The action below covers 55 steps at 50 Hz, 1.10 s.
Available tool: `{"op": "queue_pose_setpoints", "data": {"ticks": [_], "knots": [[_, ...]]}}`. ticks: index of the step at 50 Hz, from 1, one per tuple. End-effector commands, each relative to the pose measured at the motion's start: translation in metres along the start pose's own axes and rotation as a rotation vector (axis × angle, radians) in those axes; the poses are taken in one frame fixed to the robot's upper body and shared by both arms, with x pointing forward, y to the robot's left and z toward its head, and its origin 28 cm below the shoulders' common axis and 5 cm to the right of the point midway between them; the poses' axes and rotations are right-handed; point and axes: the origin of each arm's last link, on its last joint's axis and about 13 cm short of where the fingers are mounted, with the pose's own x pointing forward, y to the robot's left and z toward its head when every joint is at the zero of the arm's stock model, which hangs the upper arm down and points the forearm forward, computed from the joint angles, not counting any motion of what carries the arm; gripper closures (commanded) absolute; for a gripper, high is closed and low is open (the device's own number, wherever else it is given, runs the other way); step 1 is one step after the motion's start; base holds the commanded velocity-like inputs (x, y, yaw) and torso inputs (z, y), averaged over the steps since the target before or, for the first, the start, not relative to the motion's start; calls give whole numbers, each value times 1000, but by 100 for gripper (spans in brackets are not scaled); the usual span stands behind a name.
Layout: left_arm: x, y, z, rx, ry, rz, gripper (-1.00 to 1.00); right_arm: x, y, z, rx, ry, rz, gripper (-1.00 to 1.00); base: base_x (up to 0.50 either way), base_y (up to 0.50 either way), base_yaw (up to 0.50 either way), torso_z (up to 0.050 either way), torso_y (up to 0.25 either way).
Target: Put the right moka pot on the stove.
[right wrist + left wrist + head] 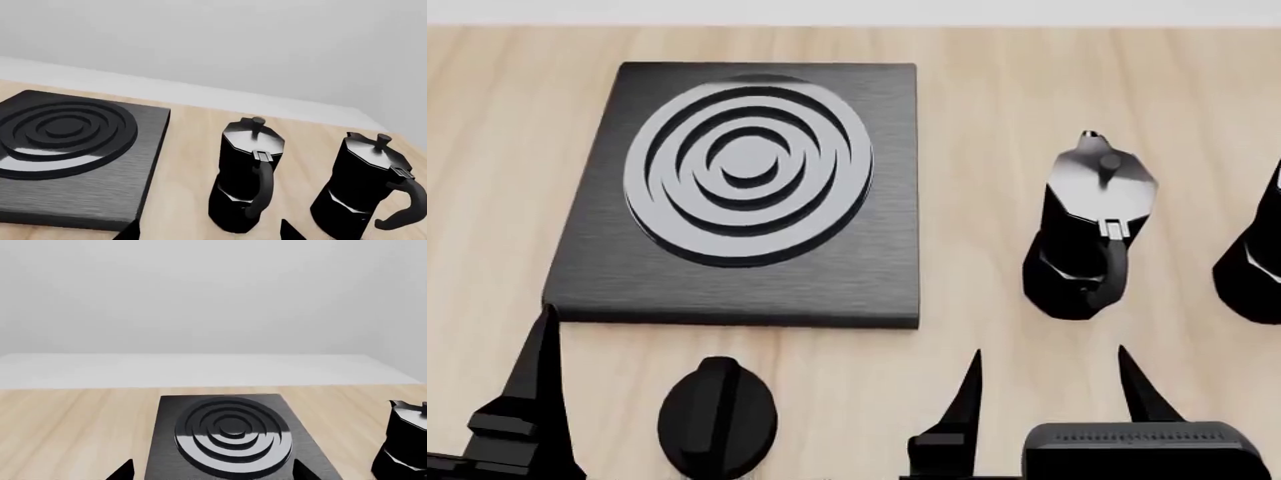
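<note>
The right moka pot (1254,262), glossy black and faceted, stands upright at the head view's right edge, partly cut off. It shows almost whole in the right wrist view (365,185), handle toward me. Its look-alike (1088,235) stands to its left, between it and the stove (747,290), a dark slab with a ringed burner. My right gripper (1048,352) is open and empty, short of the left pot, which lies straight ahead of it (243,180). My left gripper (213,472) is open and empty at the stove's near edge (230,432). One of its fingers (531,390) shows in the head view.
A black oval knob (717,415) lies on the wooden table (988,60) in front of the stove, between my two grippers. The left pot's edge shows in the left wrist view (408,440). The table's far edge (200,388) runs behind the stove.
</note>
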Motion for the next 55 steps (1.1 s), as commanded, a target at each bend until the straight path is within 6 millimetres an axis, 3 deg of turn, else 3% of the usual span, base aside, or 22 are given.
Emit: {"op": "queue_pose_setpoints", "data": {"ticks": [1, 42, 55], "knots": [[0, 0, 0, 5, -2, 1, -100, 0, 0, 2, -3, -3, -1, -100, 0, 0, 0, 0, -57], [0, -1, -1, 8, 0, -3, -100, 0, -1, 0, -1, -4, -5, -100, 0, 0, 0, 0, -71], [0, 0, 0, -4, 3, 4, -100, -5, -12, 7, -12, -10, -8, -100, 0, 0, 0, 0, -3]]}}
